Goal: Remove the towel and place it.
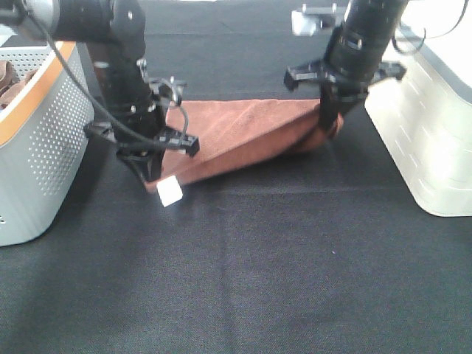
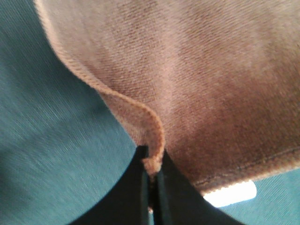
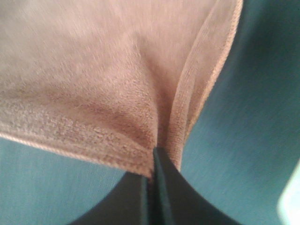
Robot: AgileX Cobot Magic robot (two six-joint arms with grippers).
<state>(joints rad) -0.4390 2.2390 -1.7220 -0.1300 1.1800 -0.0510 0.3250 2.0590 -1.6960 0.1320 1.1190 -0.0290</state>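
We see the towel (image 1: 251, 136), reddish-brown with a stitched hem, just toward 12 o'clock from the middle of the black surface (image 1: 258, 280). It is stretched between the two claws. Its near edge runs as a slanted line from the low corner at 8 o'clock up to the higher corner at 2 o'clock, so the cloth reads as a long wedge. We cannot tell how much of its far side rests on the surface.

A small white tag (image 1: 169, 192) hangs at the 8 o'clock corner, just below the left claw (image 1: 151, 166). In the left wrist view we see that claw's jaws pressed together on a fold of the hem. The cloth fans out from the pinch and the tag shows just beside it.

The right claw (image 1: 330, 125) grips the 2 o'clock corner. In the right wrist view we see its jaws likewise closed tight on bunched hem, with pleats radiating away from the tips.

Further out, at 9 o'clock, a grey perforated basket (image 1: 44, 147) with an orange rim stands on the surface, apart from the towel. At 3 o'clock stands a white slotted bin (image 1: 420, 125), near the right claw but not touching the cloth.
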